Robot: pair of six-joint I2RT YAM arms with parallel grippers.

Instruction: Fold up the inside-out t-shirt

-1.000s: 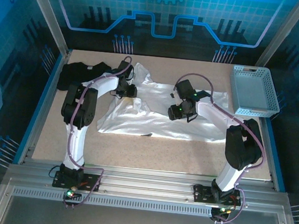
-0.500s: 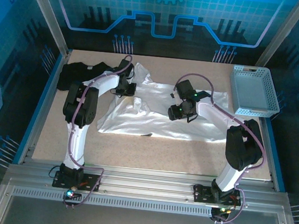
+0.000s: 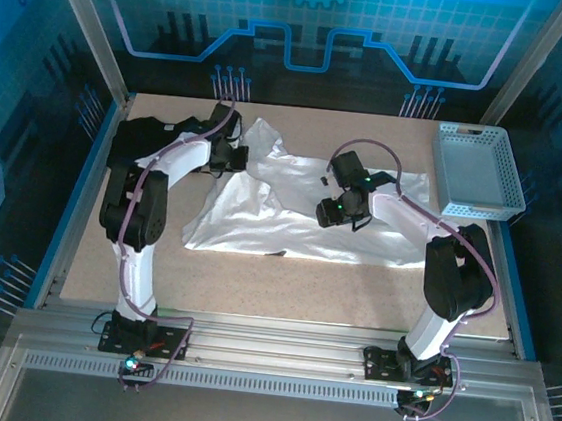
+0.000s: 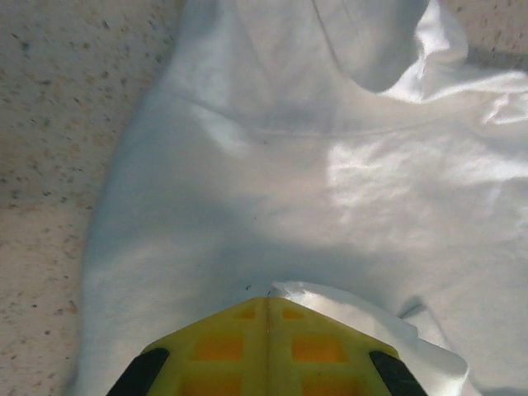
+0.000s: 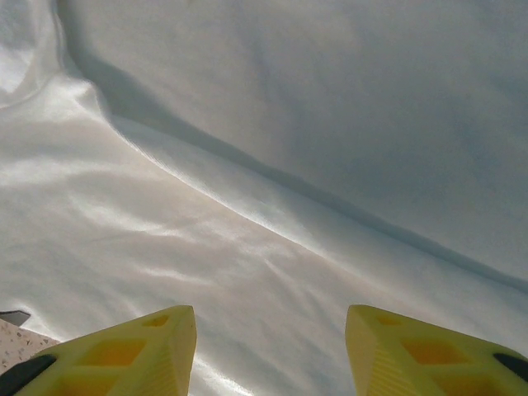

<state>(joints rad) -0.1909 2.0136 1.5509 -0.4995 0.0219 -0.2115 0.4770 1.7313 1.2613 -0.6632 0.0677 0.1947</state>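
Broadly, the inside-out t-shirt [image 3: 289, 227] lies with its long axis left-right; left gripper [image 4: 268, 300] pinches its far-left fold, right gripper [image 5: 271, 322] hangs spread above it.

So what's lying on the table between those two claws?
The white t-shirt: seen from the top camera, its rumpled fabric covers the stretch from the left claw to the right claw.

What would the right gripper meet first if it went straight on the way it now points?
Most likely the white t-shirt. The right gripper points down at the fabric with its fingers apart and nothing between them. How close the cloth already is cannot be judged.
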